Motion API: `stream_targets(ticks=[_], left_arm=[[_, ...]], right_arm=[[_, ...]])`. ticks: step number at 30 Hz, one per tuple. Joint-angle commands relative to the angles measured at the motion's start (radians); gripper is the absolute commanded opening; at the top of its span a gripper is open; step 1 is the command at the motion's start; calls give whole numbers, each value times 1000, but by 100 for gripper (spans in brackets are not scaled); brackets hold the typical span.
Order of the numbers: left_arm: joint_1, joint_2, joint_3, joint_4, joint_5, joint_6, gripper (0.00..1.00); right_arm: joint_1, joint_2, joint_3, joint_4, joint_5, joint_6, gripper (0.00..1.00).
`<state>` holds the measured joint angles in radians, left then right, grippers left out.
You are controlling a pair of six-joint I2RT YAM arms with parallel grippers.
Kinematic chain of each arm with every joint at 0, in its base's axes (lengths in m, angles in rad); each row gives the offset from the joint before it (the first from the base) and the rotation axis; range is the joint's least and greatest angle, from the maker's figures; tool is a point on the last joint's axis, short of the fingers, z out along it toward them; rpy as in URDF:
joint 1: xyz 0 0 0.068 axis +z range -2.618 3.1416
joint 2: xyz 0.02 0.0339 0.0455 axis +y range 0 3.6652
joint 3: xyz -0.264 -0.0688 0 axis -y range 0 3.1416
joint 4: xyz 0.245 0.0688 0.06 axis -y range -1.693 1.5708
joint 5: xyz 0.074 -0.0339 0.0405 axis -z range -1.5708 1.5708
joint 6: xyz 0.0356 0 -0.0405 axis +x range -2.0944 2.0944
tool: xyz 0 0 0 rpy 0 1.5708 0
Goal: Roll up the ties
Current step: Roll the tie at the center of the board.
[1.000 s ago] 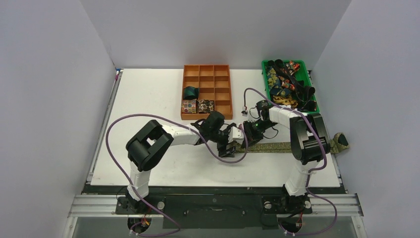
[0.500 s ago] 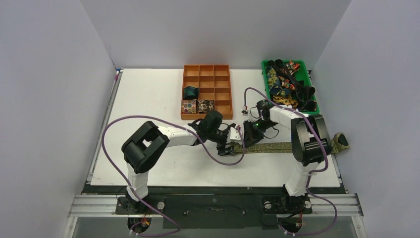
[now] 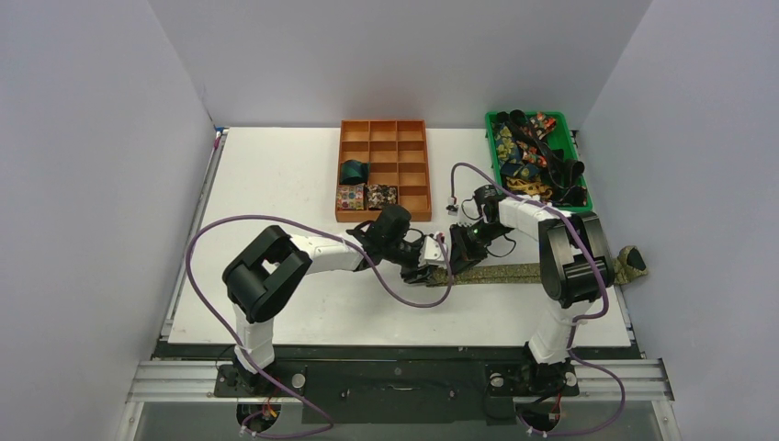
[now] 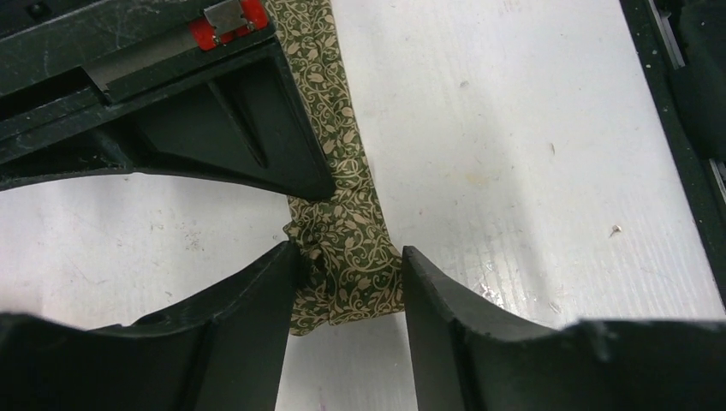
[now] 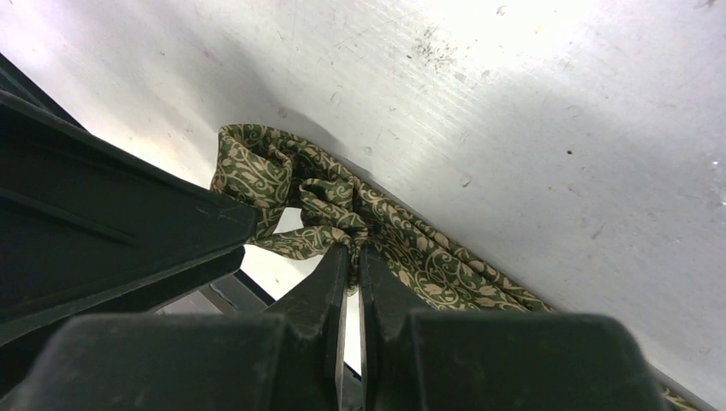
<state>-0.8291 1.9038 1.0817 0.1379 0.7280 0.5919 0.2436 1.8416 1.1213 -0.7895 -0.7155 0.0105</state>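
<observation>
An olive-green tie with a gold vine pattern (image 3: 514, 272) lies flat across the table's right half; its wide end (image 3: 630, 262) hangs over the right edge. My right gripper (image 5: 352, 250) is shut on a bunched fold near the tie's narrow end (image 5: 291, 184). My left gripper (image 4: 347, 257) is open, its fingers (image 4: 257, 325) straddling that same end (image 4: 351, 274), each finger close against one edge of the fabric. In the top view both grippers meet at the tie's left end: the left gripper (image 3: 430, 264) and the right gripper (image 3: 456, 254).
An orange compartment tray (image 3: 404, 152) at the back centre holds a teal coil (image 3: 353, 171), a floral coil (image 3: 349, 196) and a dark flecked coil (image 3: 381, 195). A green bin (image 3: 492, 138) at the back right holds several loose ties. Purple cables loop near both arms.
My left gripper has risen a little at the tie's narrow end beside the right gripper. The right gripper has stayed shut on the tie.
</observation>
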Motion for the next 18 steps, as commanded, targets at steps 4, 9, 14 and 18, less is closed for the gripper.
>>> stream_targets(ticks=[4, 9, 14, 18], left_arm=[[7, -23, 8, -96, 86, 60, 46], [7, 15, 34, -202, 94, 98, 56], [8, 19, 26, -217, 89, 119, 47], [12, 16, 32, -219, 89, 118, 40]], right_arm=[[6, -91, 44, -7, -88, -10, 0], [9, -116, 71, -7, -172, 22, 0], [15, -115, 69, 4, -139, 54, 0], [16, -82, 56, 14, -47, 65, 0]])
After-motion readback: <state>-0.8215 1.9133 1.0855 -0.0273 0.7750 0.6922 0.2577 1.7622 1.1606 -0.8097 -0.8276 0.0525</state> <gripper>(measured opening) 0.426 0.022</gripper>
